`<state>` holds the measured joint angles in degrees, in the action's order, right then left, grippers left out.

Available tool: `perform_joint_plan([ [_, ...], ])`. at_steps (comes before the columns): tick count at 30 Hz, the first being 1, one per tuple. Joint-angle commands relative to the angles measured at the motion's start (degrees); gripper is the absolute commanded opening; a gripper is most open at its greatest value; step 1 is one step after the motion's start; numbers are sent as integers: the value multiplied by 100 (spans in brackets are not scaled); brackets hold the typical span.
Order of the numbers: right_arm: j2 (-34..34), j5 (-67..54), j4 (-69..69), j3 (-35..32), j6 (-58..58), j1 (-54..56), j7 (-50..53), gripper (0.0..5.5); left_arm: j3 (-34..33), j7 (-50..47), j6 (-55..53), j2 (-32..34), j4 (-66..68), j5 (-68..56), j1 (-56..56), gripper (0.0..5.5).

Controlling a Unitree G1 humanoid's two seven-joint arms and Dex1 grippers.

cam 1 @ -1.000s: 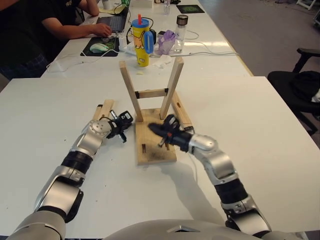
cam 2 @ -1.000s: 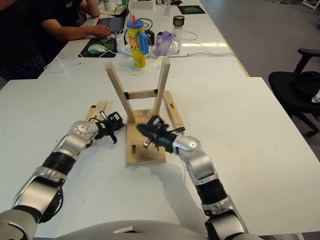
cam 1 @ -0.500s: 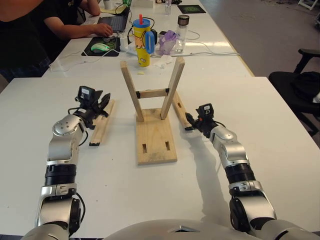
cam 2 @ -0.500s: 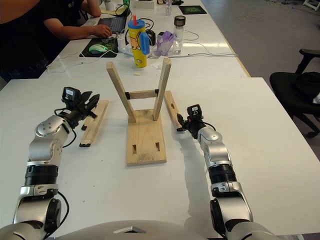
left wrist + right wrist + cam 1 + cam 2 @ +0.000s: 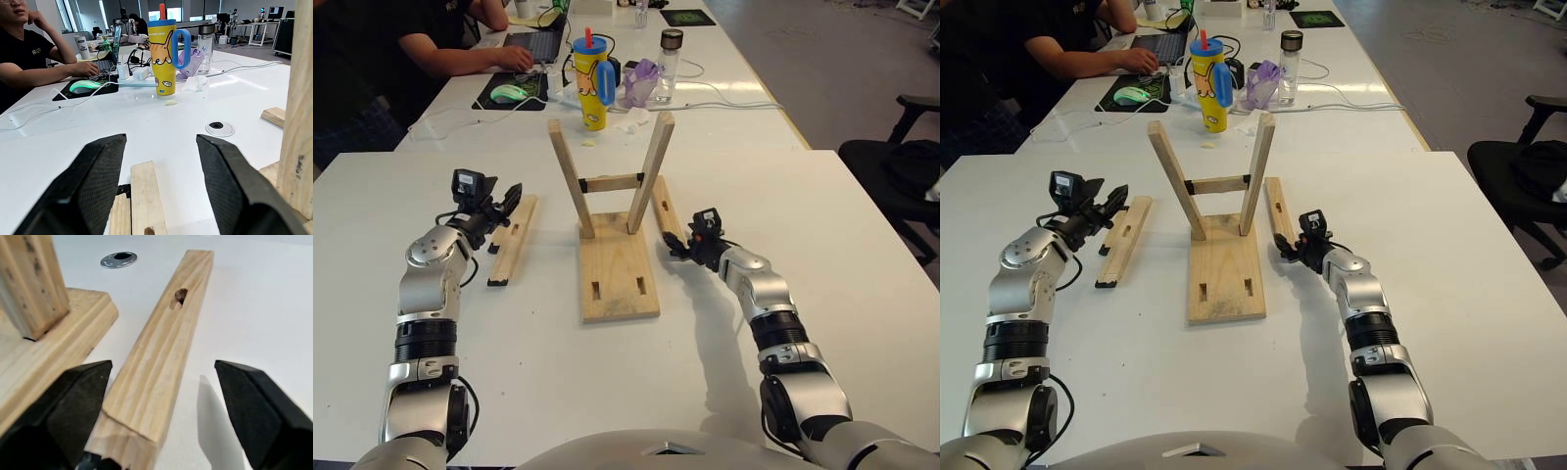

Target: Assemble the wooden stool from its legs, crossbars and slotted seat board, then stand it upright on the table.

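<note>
The two arms are no longer working over the seat board (image 5: 619,279); within the last second both are swinging outward to the loose parts. The right gripper (image 5: 164,364), which was hanging above the board a moment ago, is now settling at the near end of the loose leg (image 5: 666,217) lying just beside the board's right edge, and its fingers (image 5: 78,396) are standing apart, one on each side of the wood, not yet pressing it. The left gripper (image 5: 160,147) is moving away from the board's left edge to the far end of the left loose leg (image 5: 514,240), and its fingers are also spread wide with nothing between them. The board itself is lying flat in the middle of the table (image 5: 822,294), with two legs (image 5: 570,176) already standing in it and joined by a crossbar (image 5: 611,183), while the near slots (image 5: 595,290) are staying empty. To me this is looking like the start of fetching the second pair of legs.
</note>
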<state>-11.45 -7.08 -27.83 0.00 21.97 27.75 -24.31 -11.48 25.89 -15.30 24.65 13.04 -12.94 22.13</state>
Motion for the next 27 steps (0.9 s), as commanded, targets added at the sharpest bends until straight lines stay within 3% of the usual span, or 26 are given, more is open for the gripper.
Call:
perform_joint_plan([
  [1,110,194,-237,167,340,189,238,389,2,-52,20,18,47,36,-18,266],
  [7,297,244,-246,134,587,138,606,304,7,-122,31,46,38,82,-48,269],
  [13,388,236,909,236,1240,-489,853,204,-17,-132,70,68,81,111,-96,269],
  [17,252,334,1988,466,1654,-1310,898,204,-33,-172,69,47,-2,103,-189,269],
  [23,342,252,5218,71,2521,-3915,1543,204,-51,-136,29,54,-248,45,-383,269],
  [27,251,207,6009,9,2916,-4303,1595,204,-187,-156,32,142,-336,31,-565,269],
])
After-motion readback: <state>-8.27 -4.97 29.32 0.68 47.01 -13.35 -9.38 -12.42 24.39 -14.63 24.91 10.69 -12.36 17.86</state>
